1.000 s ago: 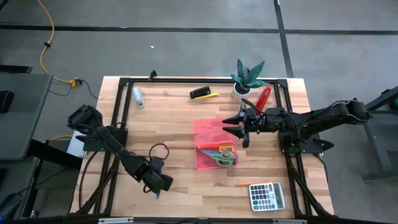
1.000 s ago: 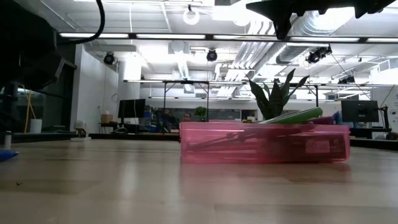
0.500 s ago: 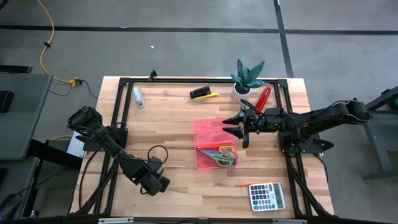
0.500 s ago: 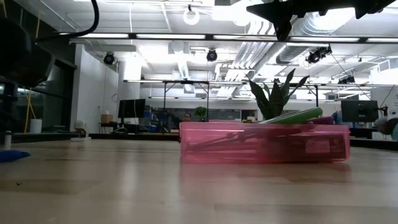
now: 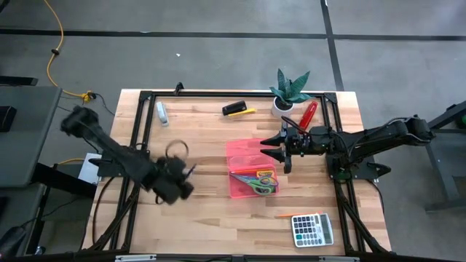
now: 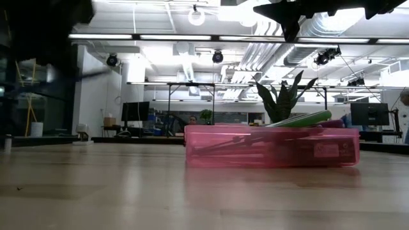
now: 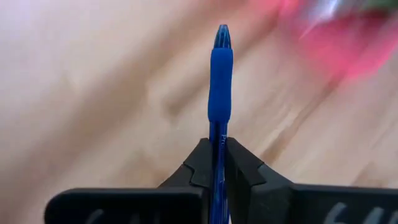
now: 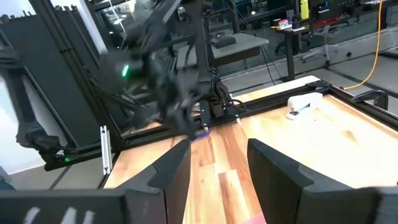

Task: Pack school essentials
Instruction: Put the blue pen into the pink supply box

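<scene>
A blue pen [image 7: 221,87] sticks out forward from my left gripper [image 7: 221,155], which is shut on it above the table's left half [image 5: 182,177], left of the pink tray [image 5: 251,171]. Green-handled and purple-handled scissors [image 5: 256,182] lie in the tray, together with a small crayon box [image 5: 266,172]. My right gripper [image 5: 275,147] hangs open over the tray's far edge with nothing between its fingers [image 8: 177,168]. An orange pencil [image 5: 284,215] lies on the table near the calculator [image 5: 313,229]. My left gripper pinches the pen's barrel [image 7: 219,144] just behind the rubber grip, between its two fingers [image 7: 200,165]. The pen lies along the fingers, its grip and tip [image 7: 222,31] reaching out past them. It is lifted clear of the table.
A potted plant [image 5: 291,91] and a red-handled tool [image 5: 309,113] stand at the far right. A black-and-yellow item [image 5: 238,109] and a white item [image 5: 162,113] lie near the far edge. A black frame [image 5: 138,145] runs around the table.
My left gripper has risen from the near left part of the table and gone toward the far edge, fast enough to blur. The blue pen, which lay on the table, has gone up with it and is now clear of the wood.
</scene>
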Available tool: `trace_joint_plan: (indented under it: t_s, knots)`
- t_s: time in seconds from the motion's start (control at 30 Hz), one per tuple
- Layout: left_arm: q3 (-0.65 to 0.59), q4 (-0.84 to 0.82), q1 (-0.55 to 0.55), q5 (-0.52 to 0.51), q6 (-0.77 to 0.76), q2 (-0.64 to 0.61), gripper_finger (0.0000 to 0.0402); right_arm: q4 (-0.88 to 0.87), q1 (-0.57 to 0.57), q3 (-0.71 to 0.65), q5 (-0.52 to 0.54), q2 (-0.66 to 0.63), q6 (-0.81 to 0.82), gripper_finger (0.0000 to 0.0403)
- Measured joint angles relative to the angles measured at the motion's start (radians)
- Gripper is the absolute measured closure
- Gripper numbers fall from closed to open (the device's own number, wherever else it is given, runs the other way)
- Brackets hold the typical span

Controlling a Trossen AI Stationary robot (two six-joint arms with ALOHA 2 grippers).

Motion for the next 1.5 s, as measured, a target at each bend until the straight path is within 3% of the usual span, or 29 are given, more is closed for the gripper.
trace_joint_plan:
  t_s: [0.17,0.33,0.43,0.57,0.67,0.8,1.5]
  knots:
    - [0.001,0.065,0.11,-0.214,0.308,-0.239,0.04,0.002,0.0,0.0,0.0,0.0,0.026,0.0253]
    - [0.001,0.276,0.238,-0.255,0.697,-0.414,0.04,0.003,0.0,0.0,0.0,0.0,0.02,0.0253]
    - [-0.016,0.482,0.32,-0.149,0.917,-0.476,0.0401,0.004,0.0,0.0,0.0,0.0,0.019,0.0253]
    - [-0.077,0.813,0.443,0.133,1.112,-0.497,0.0401,0.004,0.0,0.0,0.0,0.0,0.018,0.0253]
    - [-0.114,0.987,0.526,0.321,1.152,-0.481,0.0401,0.004,0.0,0.0,0.0,0.0,0.018,0.0253]
    - [-0.156,1.11,0.59,0.422,1.138,-0.443,0.0401,0.007,0.0,0.0,0.0,0.0,0.018,0.0253]
    - [-0.16,1.15,0.604,0.438,1.145,-0.428,0.0401,0.015,0.0,0.0,0.0,0.0,0.045,0.0253]
